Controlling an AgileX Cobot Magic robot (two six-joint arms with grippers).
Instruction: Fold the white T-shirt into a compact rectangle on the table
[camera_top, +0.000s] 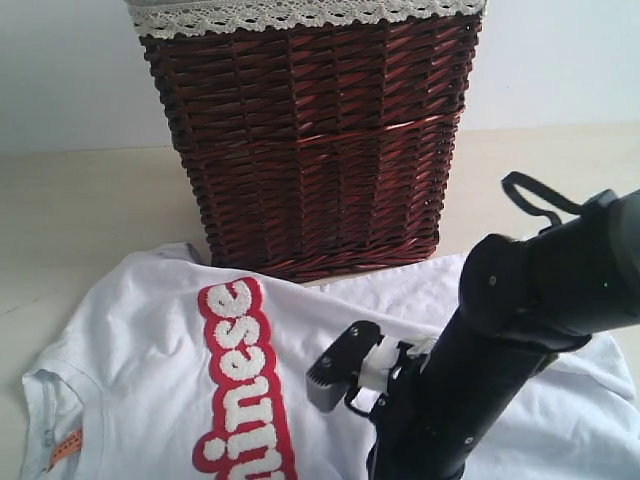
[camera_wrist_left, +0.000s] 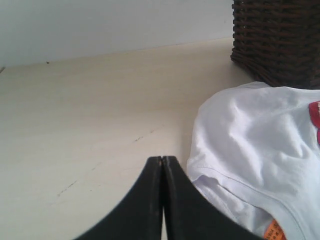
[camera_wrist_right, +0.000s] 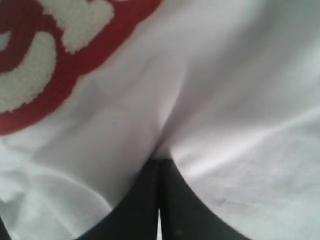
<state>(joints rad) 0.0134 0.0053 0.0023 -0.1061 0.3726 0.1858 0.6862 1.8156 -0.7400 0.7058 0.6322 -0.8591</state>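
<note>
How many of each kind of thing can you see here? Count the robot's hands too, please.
T-shirt: 1
Basket: 1
Robot hands: 2 (left hand, right hand)
Total: 4

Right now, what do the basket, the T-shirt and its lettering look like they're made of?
Basket: woven wicker or rattan, dark reddish-brown with a slight gloss; the interlaced strands are plain to see. A white lace trim runs along its rim. White T-shirt: soft matte knit, probably cotton, creasing gently. Letters: fuzzy white pile, like terry or chenille, on a red band.
</note>
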